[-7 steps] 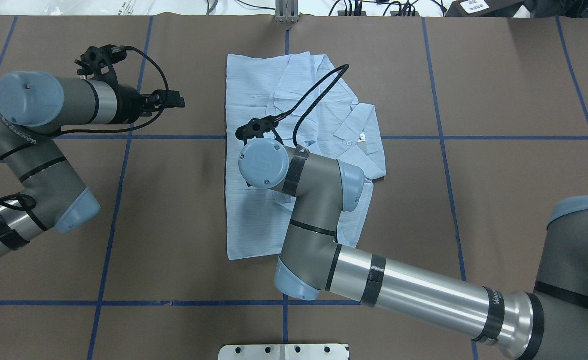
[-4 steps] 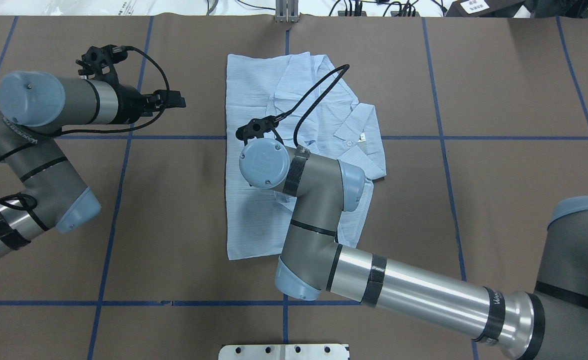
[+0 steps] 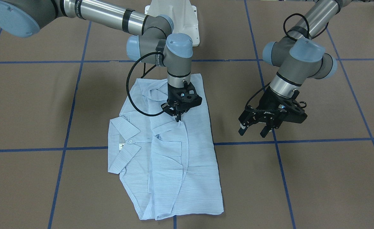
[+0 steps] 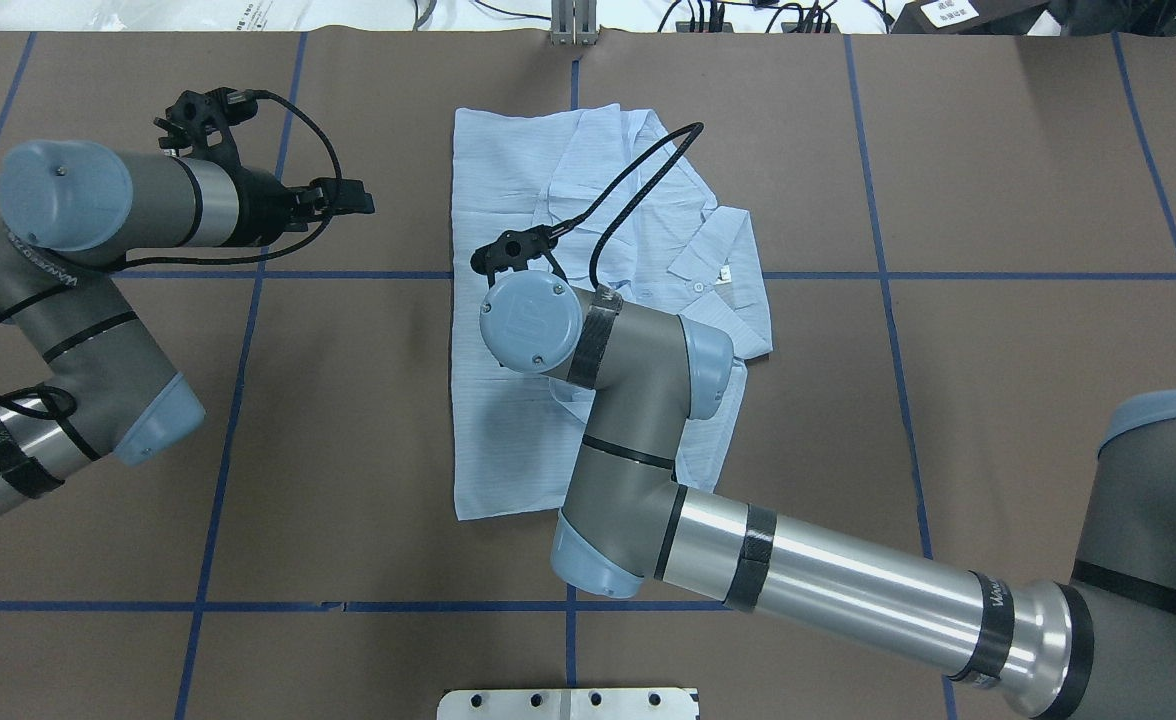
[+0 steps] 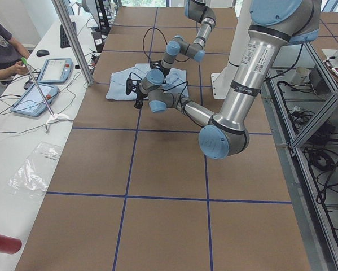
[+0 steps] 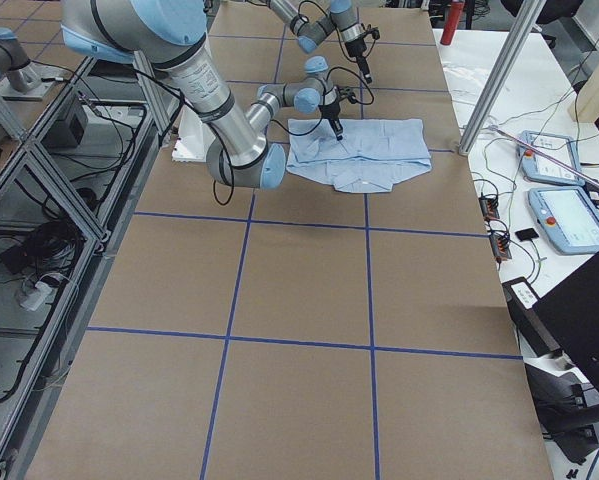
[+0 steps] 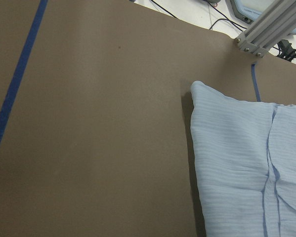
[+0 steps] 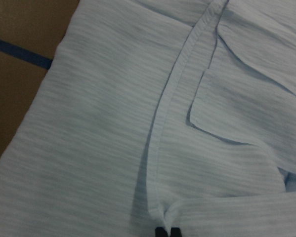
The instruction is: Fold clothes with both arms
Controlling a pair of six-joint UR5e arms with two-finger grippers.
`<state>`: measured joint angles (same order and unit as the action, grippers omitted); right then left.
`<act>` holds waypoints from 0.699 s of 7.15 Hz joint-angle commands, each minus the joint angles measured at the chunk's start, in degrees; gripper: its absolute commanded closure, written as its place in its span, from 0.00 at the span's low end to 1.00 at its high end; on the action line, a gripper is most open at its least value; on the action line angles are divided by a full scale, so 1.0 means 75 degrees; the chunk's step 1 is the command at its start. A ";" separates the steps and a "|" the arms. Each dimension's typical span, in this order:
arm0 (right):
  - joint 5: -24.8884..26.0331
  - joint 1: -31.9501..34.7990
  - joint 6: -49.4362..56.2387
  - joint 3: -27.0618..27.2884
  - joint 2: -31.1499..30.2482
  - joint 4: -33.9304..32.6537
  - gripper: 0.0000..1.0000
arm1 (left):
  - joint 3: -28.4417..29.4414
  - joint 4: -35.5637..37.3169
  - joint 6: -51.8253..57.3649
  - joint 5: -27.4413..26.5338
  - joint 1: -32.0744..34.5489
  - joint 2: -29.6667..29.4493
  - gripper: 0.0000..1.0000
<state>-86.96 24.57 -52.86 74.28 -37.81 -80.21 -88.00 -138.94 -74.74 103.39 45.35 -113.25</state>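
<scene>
Shirt (image 3: 174, 171) lies partly folded, flat at table (image 3: 301, 178) centre. Right gripper (image 3: 177, 118) is pressed together, pinching a raised fold of the shirt. Left gripper (image 3: 253, 130) hangs spread above bare table just beside the shirt.

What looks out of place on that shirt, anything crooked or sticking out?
Nothing damaged or spilled. The shirt is folded unevenly: its collar sticks out past the folded body's side, and the fabric puckers where the right gripper pinches a seam.

Right end effector (image 3: 177, 119) sits on the shirt (image 3: 187, 171), left end effector (image 3: 253, 131) beside it.
</scene>
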 commanded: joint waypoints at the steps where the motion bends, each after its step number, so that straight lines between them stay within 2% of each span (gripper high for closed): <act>1: -0.0007 0.0202 -0.0194 0.0150 -0.0219 -0.0040 1.00 | -0.0009 0.0033 -0.0043 -0.0004 -0.0012 -0.0075 0.00; 4: -0.0182 0.0776 -0.0195 0.1576 -0.1727 -0.0180 1.00 | -0.0009 0.0092 -0.0090 -0.0027 -0.0035 -0.0286 0.00; 5: -0.0288 0.0894 -0.0195 0.2056 -0.2068 -0.0656 1.00 | -0.0009 0.0092 -0.0090 -0.0039 -0.0035 -0.0286 0.00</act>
<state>-88.16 29.84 -54.31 84.94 -49.27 -82.04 -88.06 -138.30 -75.35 103.18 45.10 -115.12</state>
